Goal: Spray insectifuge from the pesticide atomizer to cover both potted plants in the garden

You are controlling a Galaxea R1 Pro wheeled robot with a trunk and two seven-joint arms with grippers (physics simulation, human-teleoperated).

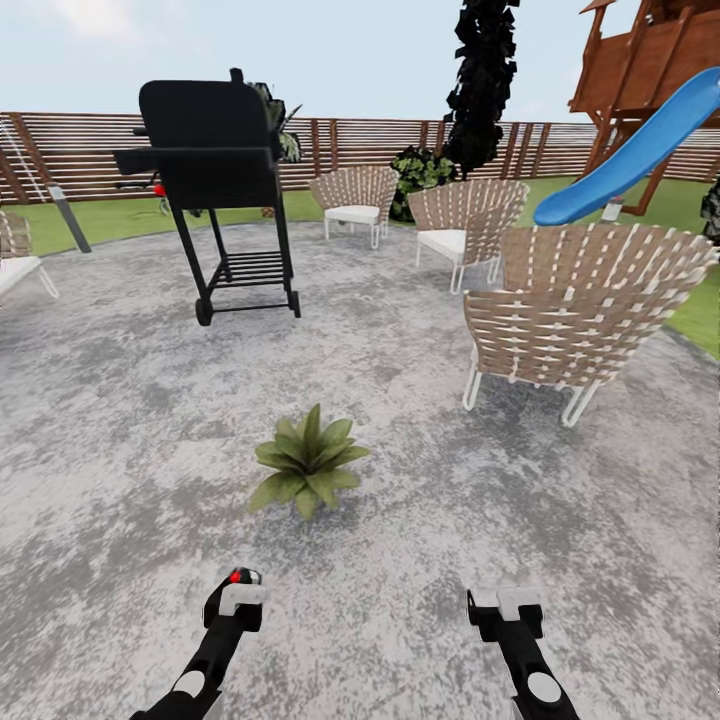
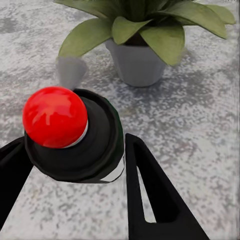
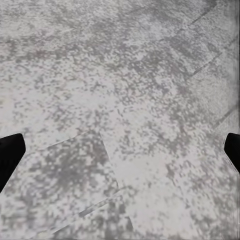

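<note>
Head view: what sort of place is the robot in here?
A simulated back garden, it seems: a round grey paved patio with woven chairs and a black grill, a slatted wooden fence behind, and a play tower's blue slide.

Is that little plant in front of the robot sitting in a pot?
Yes, the left wrist view shows the plant's green leaves rising out of a small grey pot standing on the mottled paving.
</note>
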